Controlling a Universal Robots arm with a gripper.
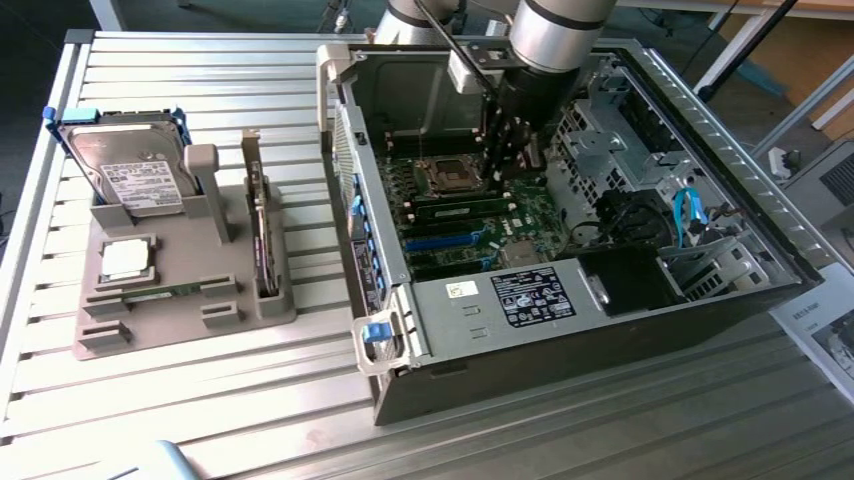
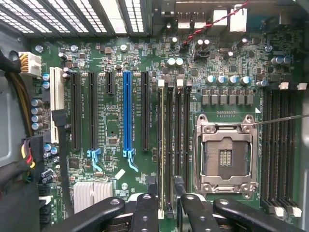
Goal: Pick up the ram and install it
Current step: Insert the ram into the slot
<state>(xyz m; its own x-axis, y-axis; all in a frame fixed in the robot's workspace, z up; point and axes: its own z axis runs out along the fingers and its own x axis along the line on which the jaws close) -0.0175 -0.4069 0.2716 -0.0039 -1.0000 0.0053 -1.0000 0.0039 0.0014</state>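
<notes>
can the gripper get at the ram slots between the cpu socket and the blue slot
Probably yes: the gripper hangs open right over those ram slots, and nothing seems to cross between its fingers and them.

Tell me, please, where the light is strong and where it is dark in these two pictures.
Exterior view: the slatted table is bright, the inside of the computer case is darker. Wrist view: glare washes out the vent grille, the motherboard is evenly lit, the open gripper is a dark outline.
</notes>
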